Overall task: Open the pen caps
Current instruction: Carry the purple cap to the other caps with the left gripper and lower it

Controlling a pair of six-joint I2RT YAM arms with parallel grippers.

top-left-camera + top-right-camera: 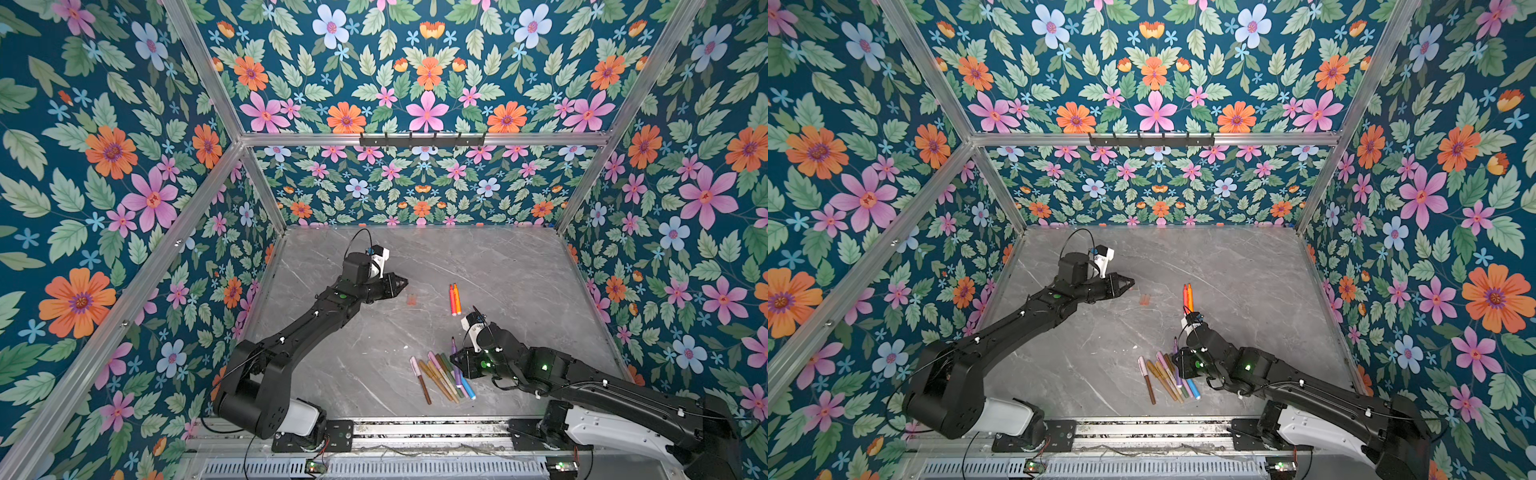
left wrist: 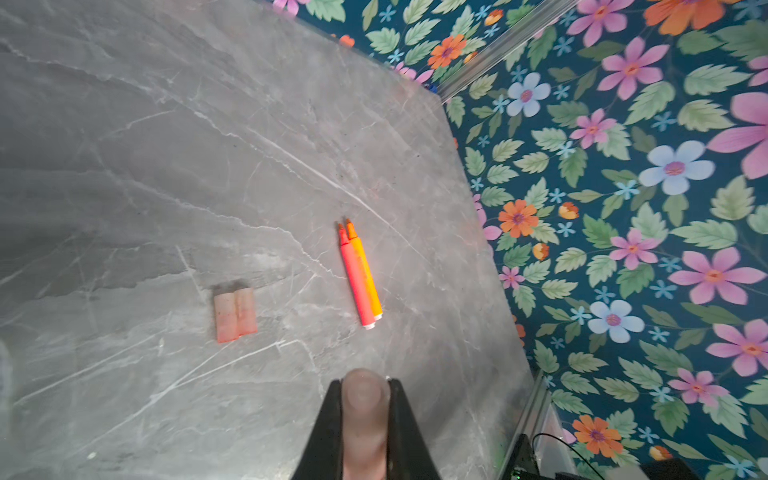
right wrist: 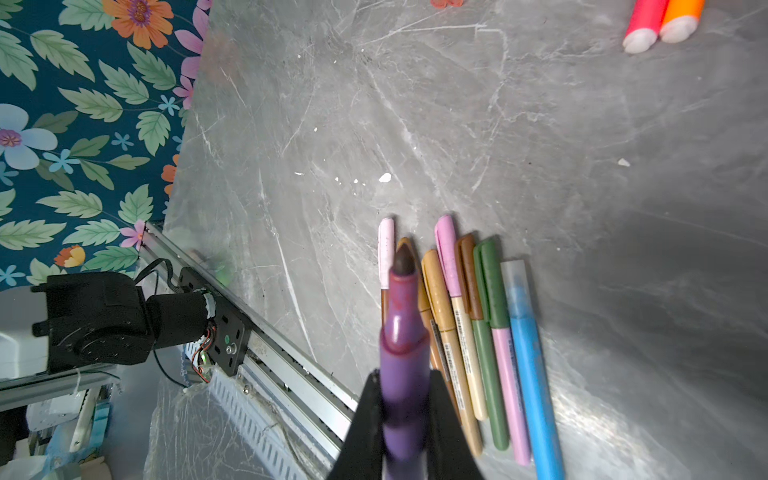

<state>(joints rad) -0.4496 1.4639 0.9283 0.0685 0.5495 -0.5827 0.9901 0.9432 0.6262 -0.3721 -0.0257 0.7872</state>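
Setting: a robot test cell in a lab. Evidence, both top views:
- Bare aluminium frame (image 1: 291, 139) boxes in the space.
- Printed floral panels (image 1: 428, 75) fill the frame across the left, right and upper parts of the picture.
- Grey marble-pattern worktop (image 1: 498, 266) sits at lower centre.
- Two black robot arms, left arm (image 1: 299, 328) and right arm (image 1: 602, 386), are mounted on a metal rail (image 1: 428, 428) along the lower edge.
- A slotted cable duct (image 1: 374, 469) runs below the rail, with exposed wiring.
- Green indicator lights (image 1: 484, 365) are lit on the arm joints.

I'm seeing the back of the table (image 1: 519, 257) sitting wide open, only the pen pile (image 1: 440, 376) is crowding the front.
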